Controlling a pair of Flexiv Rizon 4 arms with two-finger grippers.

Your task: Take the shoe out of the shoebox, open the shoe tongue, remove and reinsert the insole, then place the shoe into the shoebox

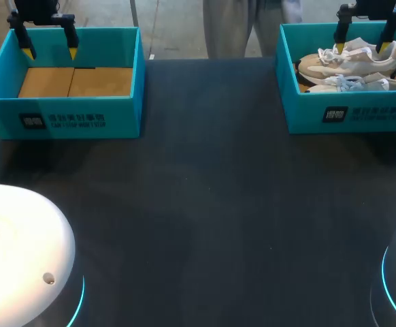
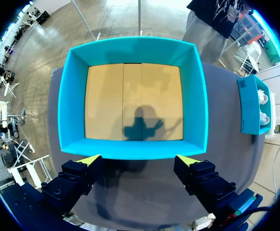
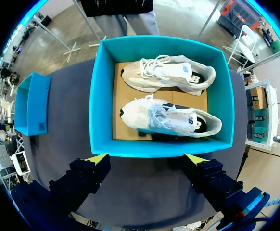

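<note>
Head view: you had two teal boxes at the far corners of the worktop (image 1: 205,191), well apart, which I judge gave each arm its own station. The shoebox (image 1: 351,112) on your right held a pair lying side by side, the far shoe (image 1: 351,61) and the near shoe (image 1: 351,83), so nothing had yet been taken out. The right tool (image 1: 363,46) hung over that box with its fingers spread and gripping nothing. The left tool (image 1: 49,51) hung likewise, parted and empty, over the empty box (image 1: 62,116).

Left wrist view: your left arm pointed straight down. The left tool (image 2: 139,160) stood wide open, with only the bare cardboard floor of the empty box (image 2: 72,96) ahead of it.

Right wrist view: your right arm also pointed straight down, high above the shoebox (image 3: 101,96). The right tool (image 3: 146,158) was open wide. The near shoe (image 3: 169,120) lay closer to its fingers than the far shoe (image 3: 169,74), probably the easier first pick.
</note>
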